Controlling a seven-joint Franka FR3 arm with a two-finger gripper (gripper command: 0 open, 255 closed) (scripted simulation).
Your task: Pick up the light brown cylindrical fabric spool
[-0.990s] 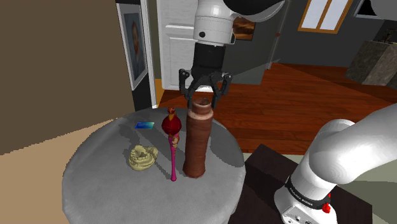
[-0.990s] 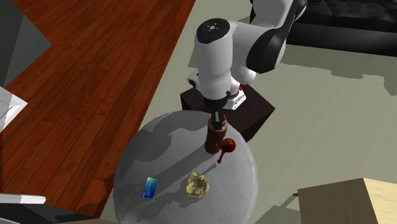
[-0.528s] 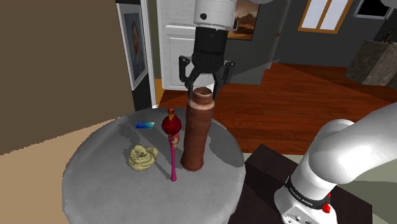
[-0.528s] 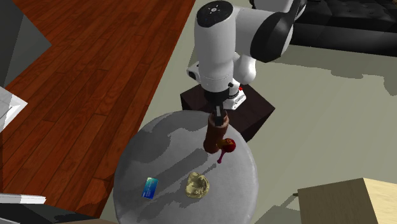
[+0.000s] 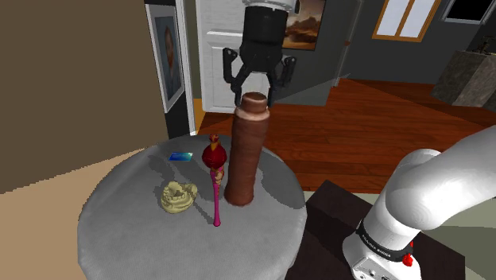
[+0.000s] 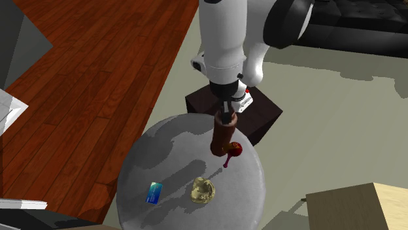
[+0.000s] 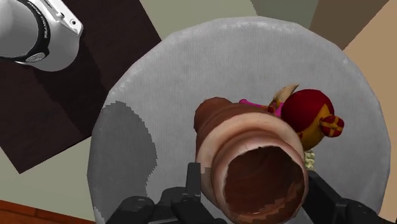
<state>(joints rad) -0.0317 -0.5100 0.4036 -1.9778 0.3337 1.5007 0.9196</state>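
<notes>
— While the claw (image 5: 255, 101) has its hold, what lies around it?

— By the shoulder view, from its left: well below the claw and farthest off, a beige lump (image 5: 178, 196) on the table (image 5: 119, 231). Nearer in is a red rattle (image 5: 215, 157), just beside the spool (image 5: 242, 151).

— And the spool?

— Straight below the claw, brown, its long axis nearly upright and in line with the claw, which is clamped on its top rim from both sides.

— Off the table?

— I cannot tell; its foot is on or just above the top. A straight lift along that axis looks right.
</notes>
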